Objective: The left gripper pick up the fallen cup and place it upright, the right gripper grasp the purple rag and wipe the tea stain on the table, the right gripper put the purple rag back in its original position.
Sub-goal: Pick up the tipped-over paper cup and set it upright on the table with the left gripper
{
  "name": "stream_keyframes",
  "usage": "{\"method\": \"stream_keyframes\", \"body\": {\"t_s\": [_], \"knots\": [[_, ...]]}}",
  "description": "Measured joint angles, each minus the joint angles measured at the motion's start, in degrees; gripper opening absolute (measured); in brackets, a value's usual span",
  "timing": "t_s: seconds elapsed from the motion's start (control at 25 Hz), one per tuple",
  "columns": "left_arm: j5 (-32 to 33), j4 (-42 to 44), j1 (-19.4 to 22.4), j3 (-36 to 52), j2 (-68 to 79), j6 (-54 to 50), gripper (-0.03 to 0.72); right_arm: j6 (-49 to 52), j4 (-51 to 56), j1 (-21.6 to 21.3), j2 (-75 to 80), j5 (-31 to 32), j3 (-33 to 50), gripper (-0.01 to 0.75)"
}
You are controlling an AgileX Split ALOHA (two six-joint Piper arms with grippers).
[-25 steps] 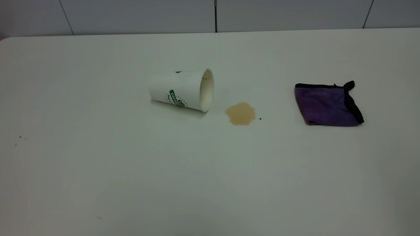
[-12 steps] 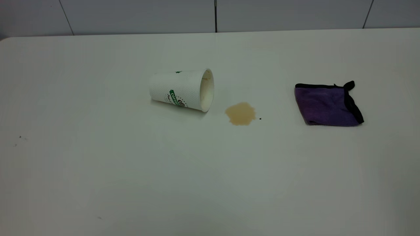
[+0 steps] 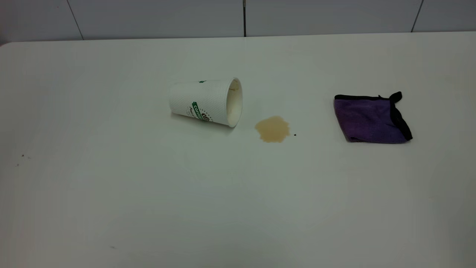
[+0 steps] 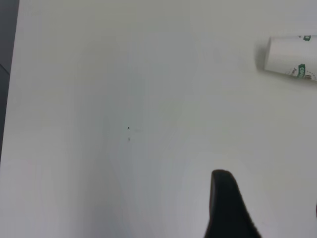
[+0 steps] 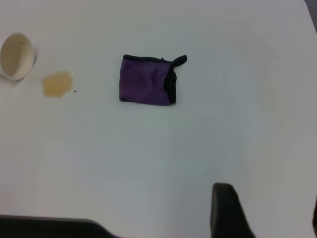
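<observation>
Cup lies on its side, mouth at 3 o'clock toward the tea stain; it could roll if nudged. Left gripper is open, right gripper open too, though can't tell how far

On the table, the cup is laid on its side left of centre, with its mouth turned to the right. The tea stain is found just beside that mouth, slightly nearer the camera. A tiny speck is set just right of the stain. The rag is placed well apart, farther right.
</observation>
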Motion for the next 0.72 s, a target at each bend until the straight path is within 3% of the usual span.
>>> {"method": "stream_keyframes", "body": {"t_s": [0.32, 0.72], "knots": [[-6.95, -0.13, -1.35, -7.99, 23.98, 0.80, 0.470, 0.00, 0.00, 0.00, 0.00, 0.00, 0.00, 0.444], [-12.61, -0.13, -14.97, -17.97, 47.63, 0.41, 0.470, 0.00, 0.00, 0.00, 0.00, 0.00, 0.00, 0.444]]}}
